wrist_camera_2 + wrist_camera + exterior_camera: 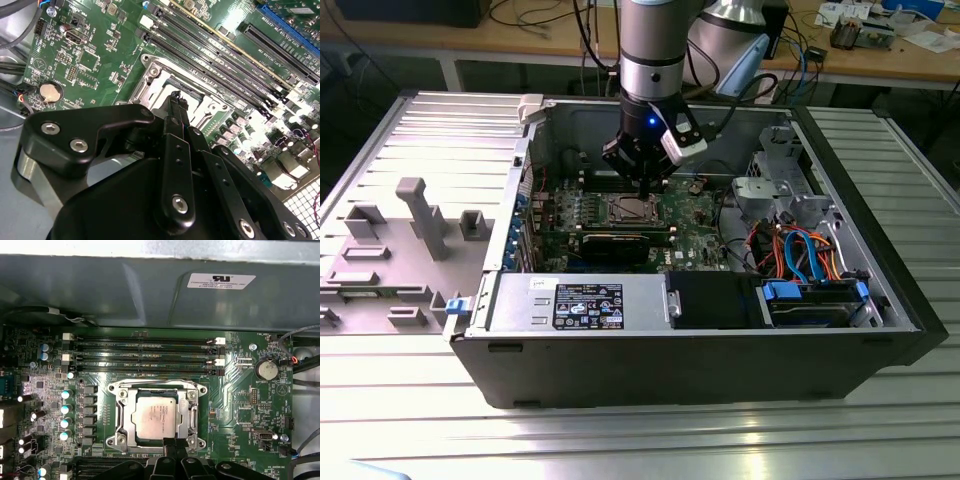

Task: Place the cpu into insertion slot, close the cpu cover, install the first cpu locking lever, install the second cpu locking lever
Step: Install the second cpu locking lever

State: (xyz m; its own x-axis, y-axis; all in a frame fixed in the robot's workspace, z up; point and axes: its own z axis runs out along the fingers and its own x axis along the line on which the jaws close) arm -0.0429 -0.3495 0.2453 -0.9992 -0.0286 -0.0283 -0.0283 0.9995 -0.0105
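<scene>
The black gripper (176, 100) fills the near part of the second wrist view, its fingers pressed together into a narrow tip, clenched on nothing visible. That tip hangs just above one edge of the insertion slot (156, 411) on the green motherboard (235, 405) inside an open computer case (700, 350). In the first wrist view the cpu (156, 416), a dull silver square, lies flat in the slot, with the cpu cover (125, 412) framing it. Long black memory slots (145, 357) run beside the socket. A round coin battery (266, 370) sits well apart from it.
</scene>
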